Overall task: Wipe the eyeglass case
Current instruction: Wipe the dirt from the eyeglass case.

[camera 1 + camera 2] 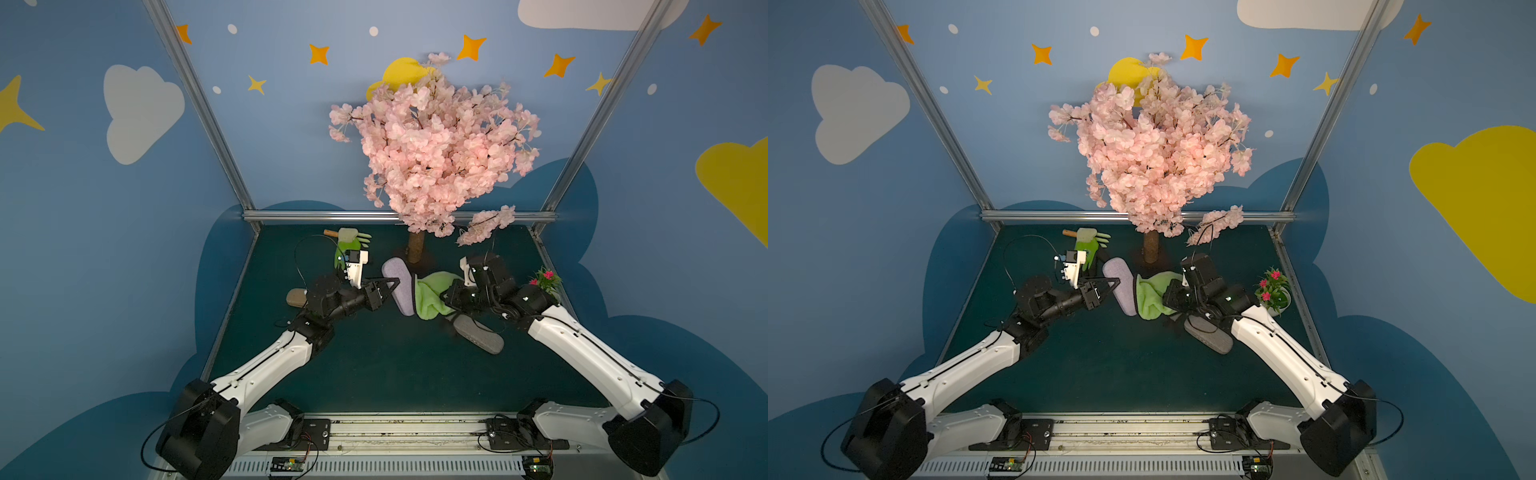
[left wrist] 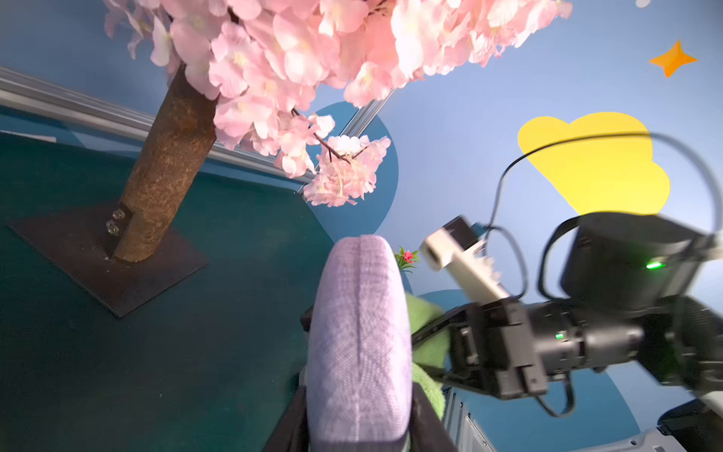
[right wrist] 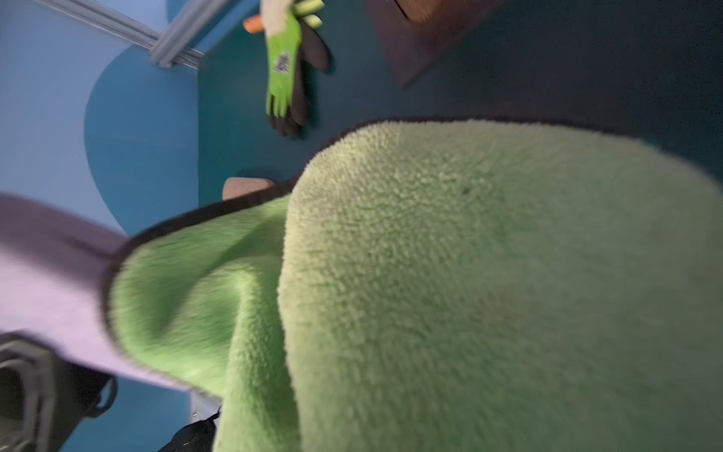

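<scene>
Holding the lavender eyeglass case (image 1: 400, 276) clamped in our left hand (image 1: 391, 286) just in front of the tree trunk (image 1: 415, 248), we press the green cloth (image 1: 428, 297), pinched in our closed right hand (image 1: 446, 297), against its side.

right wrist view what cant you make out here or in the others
Right gripper: fingers buried in the fuzzy green cloth, which fills the right wrist view.
Lilac fabric eyeglass case: blurred there, cloth covers one side.
Grey fabric eyeglass case: one end under the right arm in both top views.
Tan rounded object: mostly behind left arm.
</scene>
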Action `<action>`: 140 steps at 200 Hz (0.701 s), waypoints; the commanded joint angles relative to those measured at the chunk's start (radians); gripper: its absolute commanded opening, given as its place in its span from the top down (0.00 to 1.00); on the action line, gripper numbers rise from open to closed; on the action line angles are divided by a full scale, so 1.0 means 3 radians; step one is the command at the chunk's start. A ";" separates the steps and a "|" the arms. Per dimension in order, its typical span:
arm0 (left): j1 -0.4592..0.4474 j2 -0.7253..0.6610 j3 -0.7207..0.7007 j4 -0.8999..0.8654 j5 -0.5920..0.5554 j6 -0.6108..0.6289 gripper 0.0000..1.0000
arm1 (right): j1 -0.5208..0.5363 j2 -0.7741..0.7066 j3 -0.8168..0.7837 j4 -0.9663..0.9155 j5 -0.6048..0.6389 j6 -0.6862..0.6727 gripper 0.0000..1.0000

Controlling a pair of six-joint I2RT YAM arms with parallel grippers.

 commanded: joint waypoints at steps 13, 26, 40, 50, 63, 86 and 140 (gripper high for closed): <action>-0.0027 0.0002 0.0046 0.0133 0.0034 0.0089 0.97 | 0.0596 0.0324 0.0943 0.0022 0.0404 -0.0544 1.00; -0.0038 -0.0019 0.0056 0.0130 0.0025 0.0111 0.97 | 0.0741 0.0524 0.1062 0.0151 0.0289 -0.0480 1.00; -0.0040 -0.0029 0.0080 0.0118 0.0023 0.0122 0.97 | 0.0821 0.0680 0.1055 0.0391 0.0040 -0.0409 1.00; -0.0038 -0.0035 0.0095 0.0113 0.0024 0.0126 0.97 | 0.0846 0.0762 0.1037 0.0439 -0.0079 -0.0356 1.00; -0.0032 -0.0036 0.0108 0.0113 0.0023 0.0130 0.97 | 0.0818 0.0773 0.0882 0.0474 -0.0167 -0.0243 1.00; 0.0002 -0.0050 0.0125 0.0143 0.0033 0.0137 0.97 | 0.0570 0.0556 0.0142 0.0668 -0.0254 0.0057 1.00; 0.0155 -0.0248 -0.0037 0.0151 -0.0046 0.0102 0.97 | -0.0294 -0.0219 -0.0829 0.0200 -0.0130 0.0124 1.00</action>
